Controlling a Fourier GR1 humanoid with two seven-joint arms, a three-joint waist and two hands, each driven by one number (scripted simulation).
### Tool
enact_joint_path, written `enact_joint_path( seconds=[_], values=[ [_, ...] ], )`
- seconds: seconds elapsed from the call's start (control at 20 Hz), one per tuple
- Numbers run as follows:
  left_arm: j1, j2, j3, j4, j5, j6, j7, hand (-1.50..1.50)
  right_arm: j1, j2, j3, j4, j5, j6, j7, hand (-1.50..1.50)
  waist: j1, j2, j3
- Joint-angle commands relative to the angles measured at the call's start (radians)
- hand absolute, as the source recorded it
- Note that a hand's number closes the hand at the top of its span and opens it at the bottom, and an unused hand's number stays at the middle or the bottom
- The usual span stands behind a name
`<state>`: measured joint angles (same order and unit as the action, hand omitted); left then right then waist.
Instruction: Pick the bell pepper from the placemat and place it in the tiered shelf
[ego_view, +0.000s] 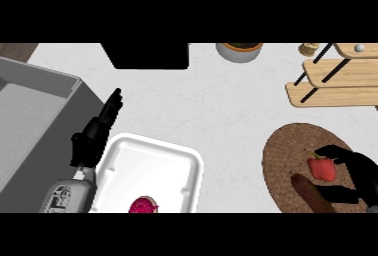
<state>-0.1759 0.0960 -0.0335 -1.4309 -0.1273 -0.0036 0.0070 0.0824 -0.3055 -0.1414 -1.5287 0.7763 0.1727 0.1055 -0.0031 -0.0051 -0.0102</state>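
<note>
Head view looks steeply down on a pale surface (221, 115). At the near right lies a round brown placemat (284, 155), and on it sits the red pepper (322, 168), its green stem pointing to the far left. The right robot hand (358, 175) comes in from the near right edge and lies over the mat: its fingers curve round the pepper's far and right side, while the thumb stretches leftward just near of it. The pepper sits between them, though contact cannot be told for sure. A dark brown long thing (310, 195) lies on the mat just near of the pepper, partly under the thumb.

The left robot hand (96, 135) shows at the left, its grey forearm (70, 195) rising from the near edge; its fingers are straight and point far and slightly right, holding nothing, beside a white tray (159, 165). A pink round item (143, 206) sits at the tray's near edge. The wooden shelf (332, 82) stands at the far right, well apart from the pepper. A grey open box fills the left side.
</note>
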Motion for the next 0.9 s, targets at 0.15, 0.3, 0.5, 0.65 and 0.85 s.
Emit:
enact_joint_path(
  seconds=[0.15, 0.3, 0.5, 0.65, 0.85],
  values=[
    [-0.017, -0.023, -0.001, 0.052, -0.024, 0.007, -0.027, 0.00, 0.011, -0.025, -0.027, 0.070, 0.050, -0.074, -0.117, 1.50, 0.000, 0.005, 0.010],
    [-0.014, -0.053, -0.017, 0.071, -0.031, 0.024, -0.070, 0.00, -0.036, 0.028, 0.094, -0.009, 0.125, -0.008, 0.011, 1.50, 0.003, 0.005, 0.010],
    [-0.032, -0.008, 0.020, 0.042, -0.009, -0.001, -0.016, 0.00, -0.028, 0.138, 0.298, -0.145, 0.225, 0.101, 0.180, 1.50, 0.009, 0.005, 0.009],
    [0.000, -0.006, 0.013, -0.006, -0.005, -0.011, -0.007, 0.00, -0.026, 0.133, 0.279, -0.245, 0.176, 0.182, 0.205, 1.50, 0.003, 0.004, 0.010],
    [0.036, 0.010, 0.003, -0.096, -0.008, -0.024, 0.065, 0.00, 0.049, 0.202, 0.309, -0.348, 0.160, 0.118, 0.209, 1.50, 0.002, 0.002, 0.010]
  ],
)
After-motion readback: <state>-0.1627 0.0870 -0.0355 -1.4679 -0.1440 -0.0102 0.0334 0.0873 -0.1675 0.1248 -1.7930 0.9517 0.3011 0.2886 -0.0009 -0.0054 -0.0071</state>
